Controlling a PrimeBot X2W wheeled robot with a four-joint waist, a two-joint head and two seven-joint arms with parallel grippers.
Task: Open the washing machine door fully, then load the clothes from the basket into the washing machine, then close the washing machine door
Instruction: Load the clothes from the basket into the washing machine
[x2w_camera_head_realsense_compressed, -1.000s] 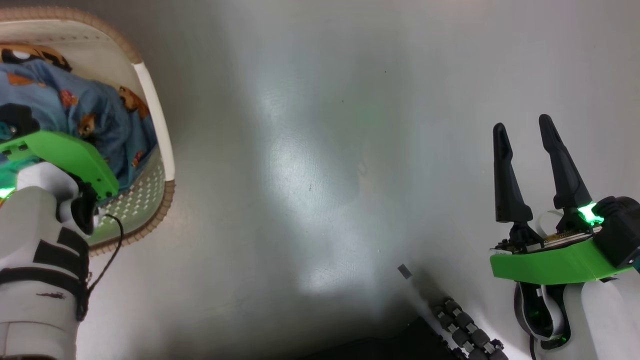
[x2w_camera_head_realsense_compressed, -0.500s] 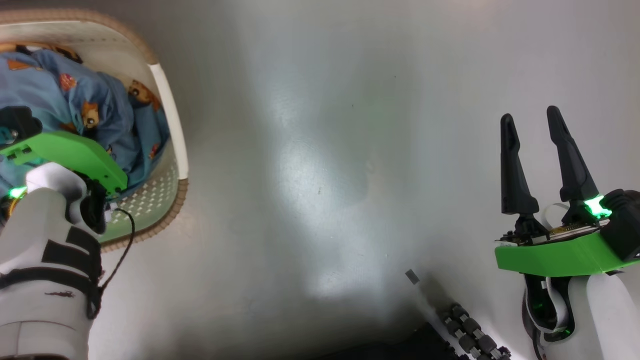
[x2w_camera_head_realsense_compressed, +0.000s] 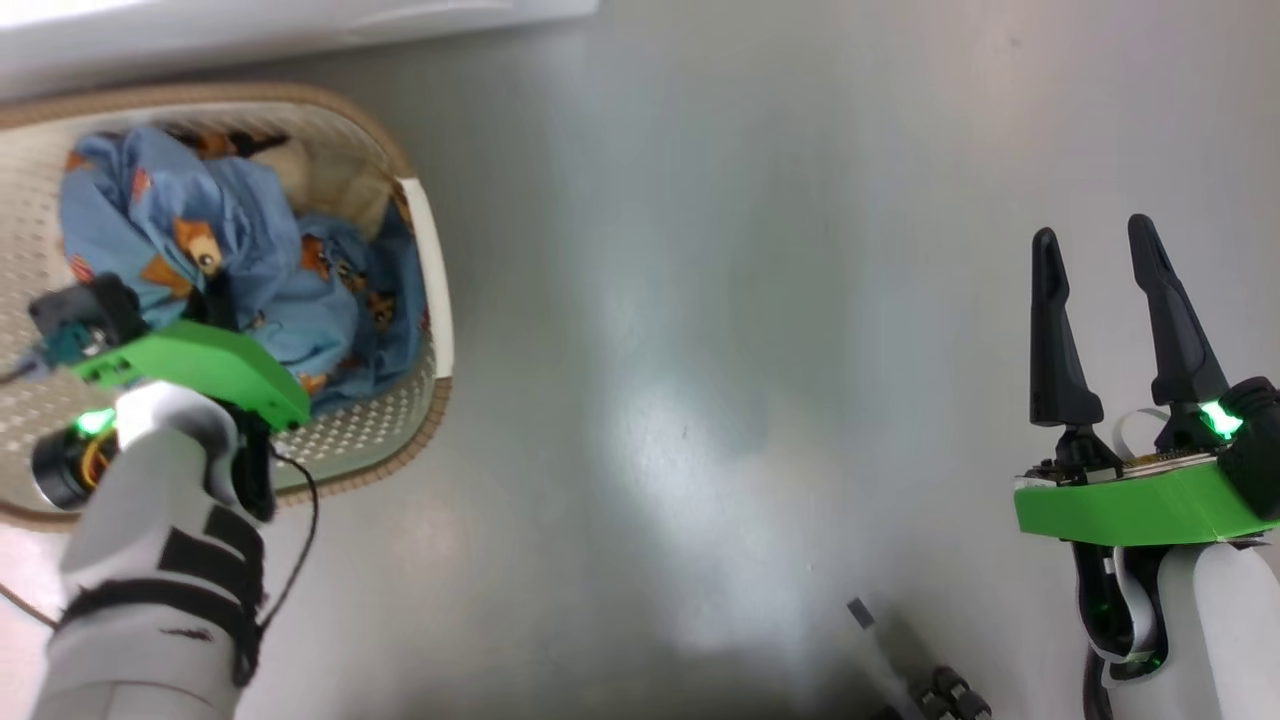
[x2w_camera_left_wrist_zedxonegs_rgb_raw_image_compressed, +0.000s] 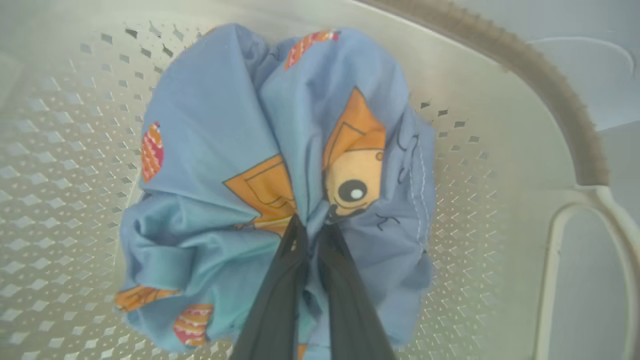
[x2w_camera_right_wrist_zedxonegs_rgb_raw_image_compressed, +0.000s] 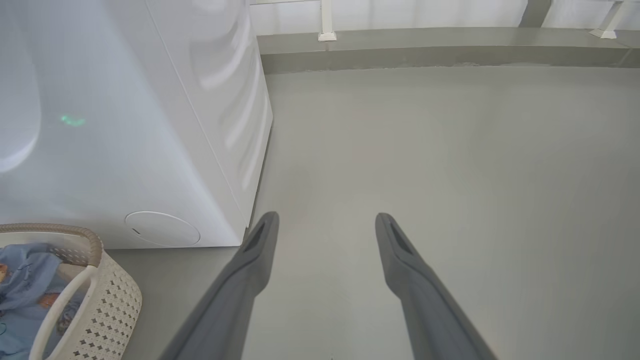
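Observation:
The basket (x2w_camera_head_realsense_compressed: 425, 255) stands on the floor at the left, against the white washing machine (x2w_camera_head_realsense_compressed: 300, 25). Light-blue clothes (x2w_camera_head_realsense_compressed: 200, 220) with orange bear prints lie bunched inside it. In the left wrist view my left gripper (x2w_camera_left_wrist_zedxonegs_rgb_raw_image_compressed: 312, 225) is shut on a gathered fold of the clothes (x2w_camera_left_wrist_zedxonegs_rgb_raw_image_compressed: 225, 150), above the perforated basket wall (x2w_camera_left_wrist_zedxonegs_rgb_raw_image_compressed: 500, 200). My right gripper (x2w_camera_head_realsense_compressed: 1092, 230) hovers open over bare floor at the right, holding nothing. The right wrist view shows the washing machine (x2w_camera_right_wrist_zedxonegs_rgb_raw_image_compressed: 125, 125), its round lower cover (x2w_camera_right_wrist_zedxonegs_rgb_raw_image_compressed: 162, 228) and the basket (x2w_camera_right_wrist_zedxonegs_rgb_raw_image_compressed: 110, 305) at lower left. The washing machine door is out of view.
Grey floor (x2w_camera_head_realsense_compressed: 700, 350) stretches between the basket and my right arm. The rollers of my base (x2w_camera_head_realsense_compressed: 945, 690) sit at the bottom edge. A low wall ledge (x2w_camera_right_wrist_zedxonegs_rgb_raw_image_compressed: 425, 47) runs along the far side, beyond the machine's corner.
The head camera has shifted, bringing the machine's base into view at the top. My left gripper has shut on the blue fabric and gathered it into a bundle. The right gripper stays open.

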